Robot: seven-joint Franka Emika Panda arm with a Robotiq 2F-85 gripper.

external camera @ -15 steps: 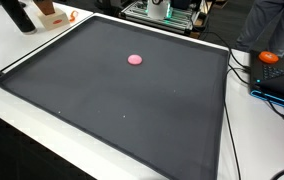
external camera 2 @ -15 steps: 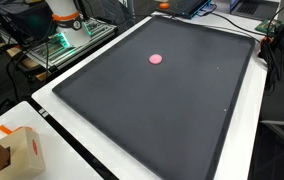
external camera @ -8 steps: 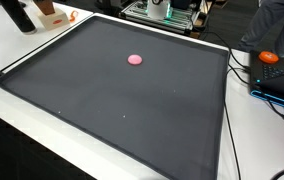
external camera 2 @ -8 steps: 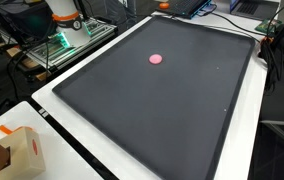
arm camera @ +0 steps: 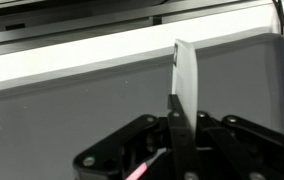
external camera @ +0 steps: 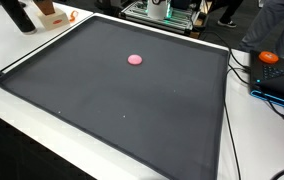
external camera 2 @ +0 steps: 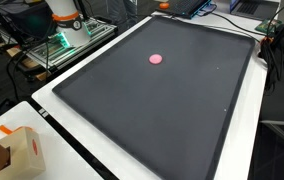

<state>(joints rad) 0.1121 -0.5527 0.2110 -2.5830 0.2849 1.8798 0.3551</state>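
**Gripper** (arm camera: 178, 113). Shows in the wrist view only. Its two fingers are pressed against a thin, pale upright thing. The thing shows between them, so it is closed and, as far as can be seen, not empty. It hangs over the mat with its tips toward the mat's far border. It is probably carried closed because it is holding the thin thing.

**Pink disc** (external camera: 135, 59). Small and round, lying flat and alone on the mat in both exterior views. It is absent from the ground ahead of the fingers, so it is untouched and apart from them. In the wrist view it is partly hidden by the gripper.

**Black mat** (arm camera: 62, 120). Directly below and ahead of the fingers. It covers most of the table as a plain dark ground against which the disc stands out.

**White table** (arm camera: 102, 55). A pale band beyond the fingertips, past the mat's border.

**Pink streak** (arm camera: 147, 168). Part of the pink disc on the mat, seen past the gripper's body, farther from the camera than the fingers.

**Cardboard box** (external camera 2: 22, 150) and **orange object** (external camera: 269, 57). Both sit off the mat at the margins, probably set aside from the working ground. Their place relative to the hand cannot be told.
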